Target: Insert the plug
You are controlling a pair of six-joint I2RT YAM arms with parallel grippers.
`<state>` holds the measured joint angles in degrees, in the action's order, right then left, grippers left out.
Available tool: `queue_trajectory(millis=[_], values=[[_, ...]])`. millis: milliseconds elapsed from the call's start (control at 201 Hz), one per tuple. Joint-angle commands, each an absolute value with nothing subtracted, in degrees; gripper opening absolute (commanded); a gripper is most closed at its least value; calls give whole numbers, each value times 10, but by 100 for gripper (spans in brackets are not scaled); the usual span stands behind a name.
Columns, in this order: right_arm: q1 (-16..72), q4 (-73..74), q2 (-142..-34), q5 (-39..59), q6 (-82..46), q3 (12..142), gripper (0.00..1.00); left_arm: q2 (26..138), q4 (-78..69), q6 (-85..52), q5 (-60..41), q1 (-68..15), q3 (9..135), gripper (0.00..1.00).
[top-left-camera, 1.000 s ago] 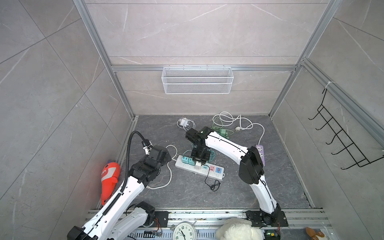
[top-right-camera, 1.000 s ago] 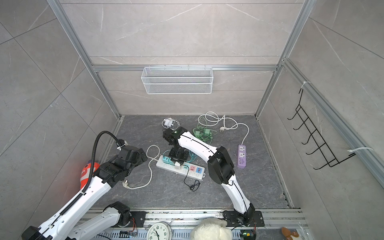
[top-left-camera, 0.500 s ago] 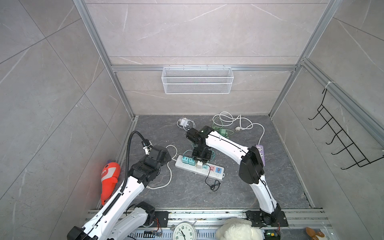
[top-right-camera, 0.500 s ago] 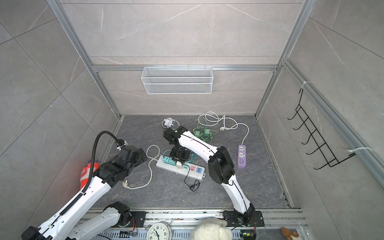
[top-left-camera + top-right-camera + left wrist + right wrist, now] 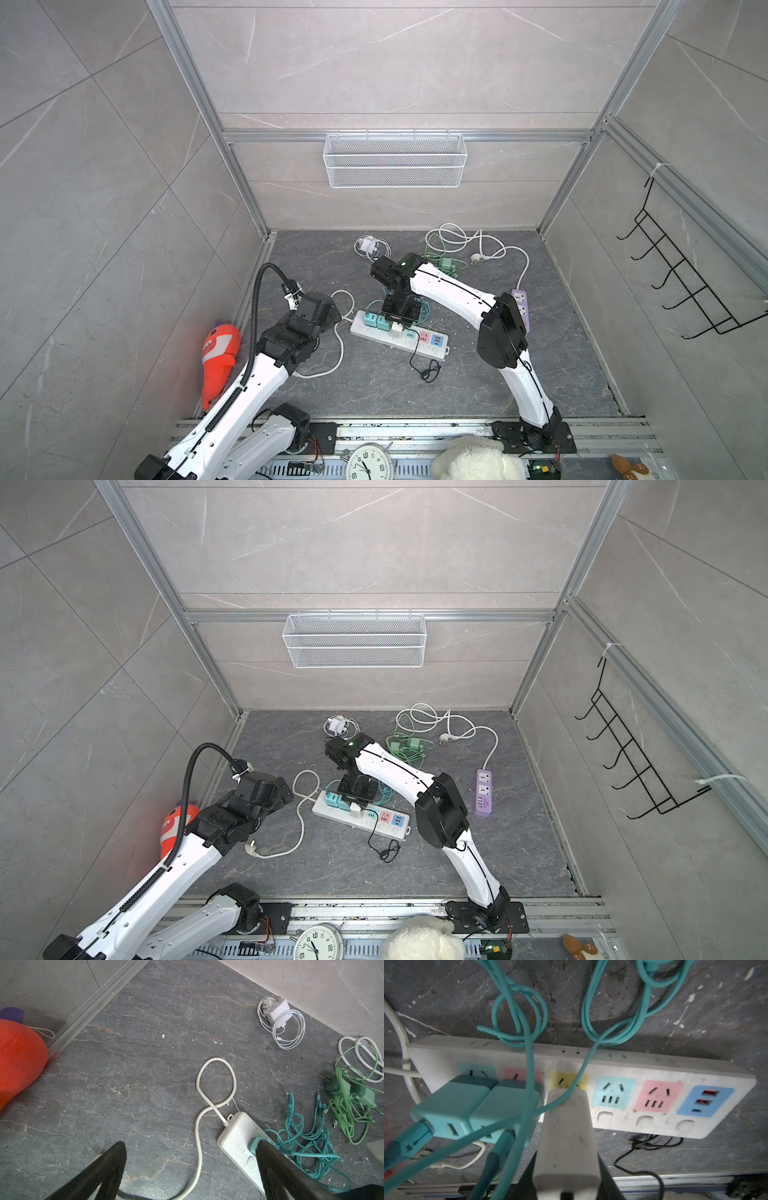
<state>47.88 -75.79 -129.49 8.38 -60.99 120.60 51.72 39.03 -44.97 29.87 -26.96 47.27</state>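
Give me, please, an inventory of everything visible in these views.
power strip: 1, white, floor centre
teal chargers: 2, teal, strip's cord end
white charger: 1, white, at its yellow socket
teal cables: tangle, teal, behind the strip
green chargers: bundle with cables, green, floor back
coiled charger: 1, white, near back wall
purple strip: 1, purple, floor right
black cable: 1, black, before the strip
plush toy: 1, orange, floor's left edge
wire basket: 1, white, back wall
hook rack: 1, black, right wall
clock: 1, white, front rail
white plush: 1, white, front rail
left gripper: 1, black, open above the floor
right gripper: 1, black, shut on the white charger
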Motion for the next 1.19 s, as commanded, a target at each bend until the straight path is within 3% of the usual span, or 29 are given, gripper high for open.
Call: queue_trajectory(millis=[0,597,906,1190], values=[[481,-751,-1306,85,-625,1191,0,507,386,-443,306,-264,473,100],[504,-779,-1305,58,-633,1176,0,502,356,-437,286,-252,429,99],[504,-759,-1279,53,-629,1142,0,584,268,-419,225,-246,384,97],[503,-799,-1366,53,-616,1252,0,558,292,-428,236,-246,379,98]])
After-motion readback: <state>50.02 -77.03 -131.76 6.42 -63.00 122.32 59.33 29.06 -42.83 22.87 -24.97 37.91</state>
